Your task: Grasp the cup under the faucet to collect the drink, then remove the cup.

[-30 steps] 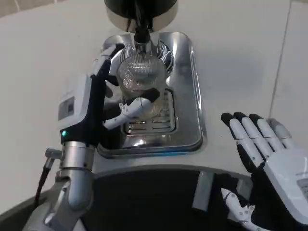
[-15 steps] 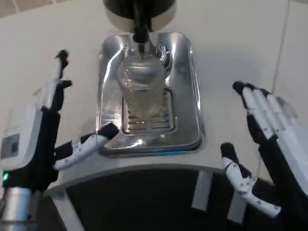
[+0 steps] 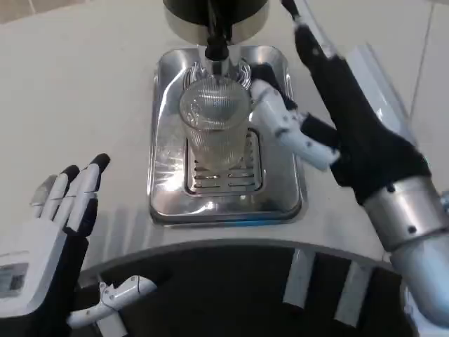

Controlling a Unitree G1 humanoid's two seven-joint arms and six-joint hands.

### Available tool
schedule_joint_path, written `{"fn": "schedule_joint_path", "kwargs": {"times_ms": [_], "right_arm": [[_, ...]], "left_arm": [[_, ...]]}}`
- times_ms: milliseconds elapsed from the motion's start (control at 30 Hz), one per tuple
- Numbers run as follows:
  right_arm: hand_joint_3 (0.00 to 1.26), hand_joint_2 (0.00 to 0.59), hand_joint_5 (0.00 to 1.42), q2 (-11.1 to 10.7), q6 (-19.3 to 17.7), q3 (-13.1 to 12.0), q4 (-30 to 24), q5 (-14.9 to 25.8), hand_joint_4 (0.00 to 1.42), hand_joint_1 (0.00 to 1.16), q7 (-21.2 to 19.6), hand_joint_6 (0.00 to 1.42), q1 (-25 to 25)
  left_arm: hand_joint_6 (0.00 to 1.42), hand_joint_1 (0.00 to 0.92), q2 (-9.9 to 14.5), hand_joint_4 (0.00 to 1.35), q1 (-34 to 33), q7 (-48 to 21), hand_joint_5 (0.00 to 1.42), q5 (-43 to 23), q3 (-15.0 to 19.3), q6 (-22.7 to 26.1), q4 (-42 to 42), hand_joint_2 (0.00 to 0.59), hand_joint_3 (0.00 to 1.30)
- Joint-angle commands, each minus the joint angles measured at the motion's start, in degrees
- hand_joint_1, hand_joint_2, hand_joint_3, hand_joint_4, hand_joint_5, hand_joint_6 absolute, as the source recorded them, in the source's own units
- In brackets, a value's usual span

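The left hand (image 3: 59, 210) is held spread low on the table (image 3: 77, 91). The ribbed glass cup (image 3: 216, 126) stands under the faucet (image 3: 215, 43) on the drip tray (image 3: 168, 203); the right hand (image 3: 330, 105), fingers apart, is placed beside it, so grasping and removal are judged outstanding.

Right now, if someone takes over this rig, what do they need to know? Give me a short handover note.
Left hand: open, holding nothing, low at the near left of the table, apart from the tray.
Right hand: reaching in beside the cup from the right, fingers spread; whether it touches the glass I cannot tell, and it has no grip on it.
Cup: clear ribbed glass, upright on the metal drip tray, directly under the faucet.
Done: cup positioned under the faucet.
Left: close the right hand on the cup, collect the drink, then take the cup away.
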Motion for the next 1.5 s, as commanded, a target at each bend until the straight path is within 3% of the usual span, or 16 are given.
{"fn": "schedule_joint_path", "kwargs": {"times_ms": [33,367,533,800,1200,1500], "right_arm": [[0.00,0.586,0.00,-0.3,2.2,-1.3,1.0,6.0,0.00,0.42,0.8,0.00,-4.0],[0.00,0.586,0.00,-2.9,2.8,-3.6,0.3,20.2,0.00,0.44,2.5,0.00,-3.1],[0.00,0.585,0.00,-3.9,0.7,-3.1,1.5,25.8,0.00,0.45,2.3,0.00,-2.5],[0.00,0.586,0.00,-5.2,0.7,-1.4,3.2,28.7,0.00,0.45,0.9,0.00,-2.8],[0.00,0.578,0.00,-3.5,1.2,2.6,8.8,30.3,0.00,0.45,-0.6,0.00,-8.7],[0.00,0.567,0.00,-3.5,1.9,3.2,11.8,31.4,0.00,0.44,-0.3,0.00,-11.9]], "left_arm": [[0.00,0.000,-0.4,0.00,1.2,-0.1,0.00,0.8,0.2,0.2,-0.9,0.087,0.00],[0.00,0.000,-0.1,0.00,1.2,0.4,0.00,1.3,0.5,-0.6,-0.5,0.088,0.00],[0.00,0.000,-0.1,0.00,1.1,0.5,0.00,1.4,0.7,-0.7,-0.3,0.088,0.00],[0.00,0.000,-0.6,0.00,0.9,0.6,0.00,1.4,1.1,-0.8,0.1,0.089,0.00],[0.01,0.000,-0.6,0.00,0.9,1.2,0.00,0.9,1.7,-1.4,1.1,0.090,0.00],[0.01,0.000,-0.8,0.00,0.7,1.4,0.00,0.5,1.9,-1.9,1.9,0.094,0.00]]}}
